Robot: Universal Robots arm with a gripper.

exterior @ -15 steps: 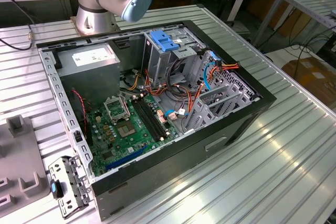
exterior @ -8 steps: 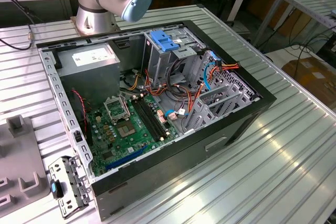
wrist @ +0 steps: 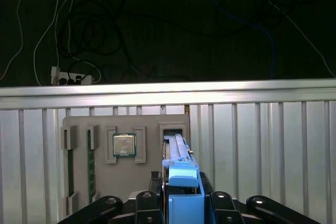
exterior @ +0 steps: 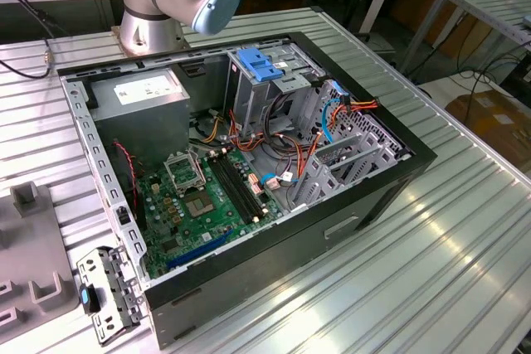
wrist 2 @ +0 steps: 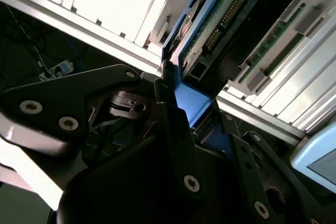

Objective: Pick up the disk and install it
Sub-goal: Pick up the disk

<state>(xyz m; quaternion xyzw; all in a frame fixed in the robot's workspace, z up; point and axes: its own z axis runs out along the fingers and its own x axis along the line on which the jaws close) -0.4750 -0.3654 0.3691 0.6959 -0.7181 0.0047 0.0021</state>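
We had the jaws clenched on the disk by its blue bracket, on edge at its slot in the grey tray on the surface, not yet installed in the case.

the tool hides the near end of the disk.

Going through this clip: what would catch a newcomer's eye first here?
In the exterior view, the open computer case with its green motherboard and bright blue latch dominates the ribbed metal table. In the first wrist view, the disk in its blue carrier stands edge-on in a slot of the grey tray, right at the gripper.
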